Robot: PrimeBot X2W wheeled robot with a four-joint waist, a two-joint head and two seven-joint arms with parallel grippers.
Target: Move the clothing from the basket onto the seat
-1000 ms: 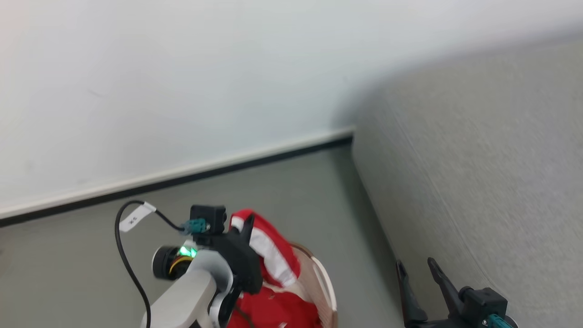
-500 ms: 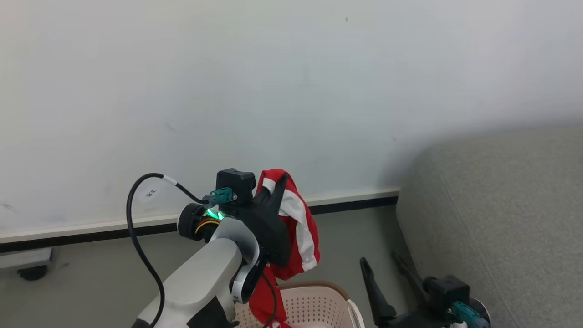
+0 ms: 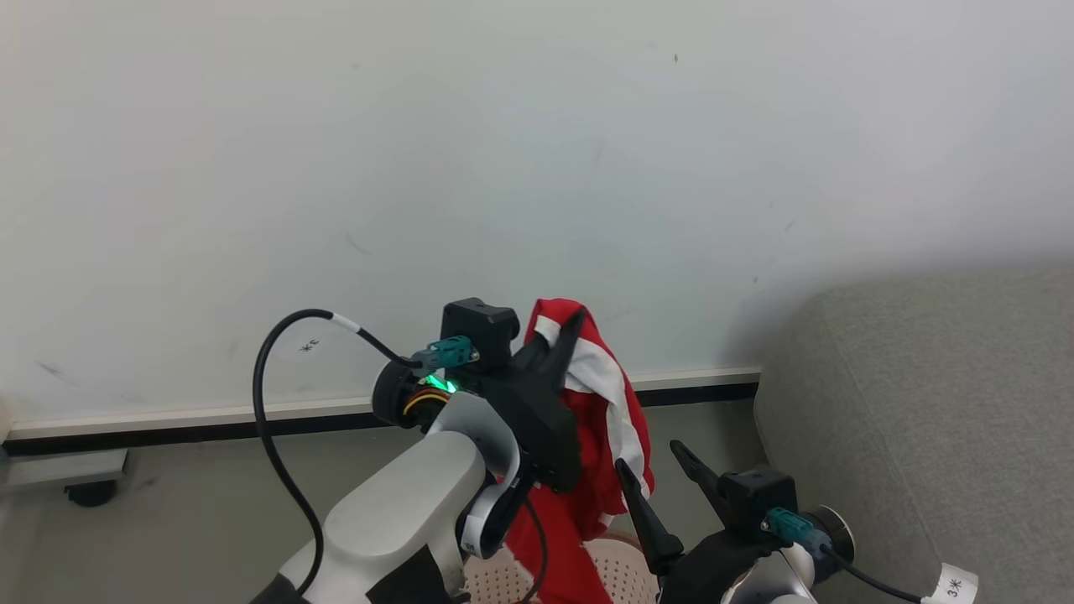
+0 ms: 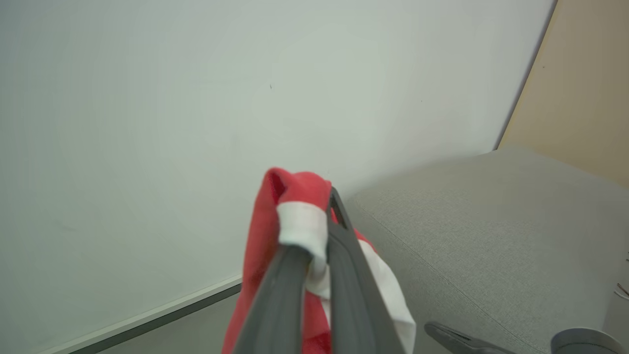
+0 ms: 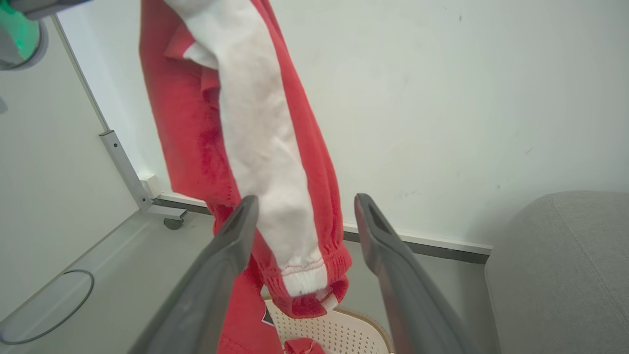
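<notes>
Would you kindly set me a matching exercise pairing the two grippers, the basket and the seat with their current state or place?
Things:
1. left gripper
2. right gripper
3. basket
4. seat

States or places:
A. grey, at the robot's right
B. open
C. shut on the clothing
D. cream and perforated, under the hanging clothing

Pairs: 1-C, 2-B, 3-D, 4-A

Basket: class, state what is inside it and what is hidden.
Red clothing, held by the left gripper, hangs into the basket; a red fold lies inside. Fabric and the frame edge hide the rest.
</notes>
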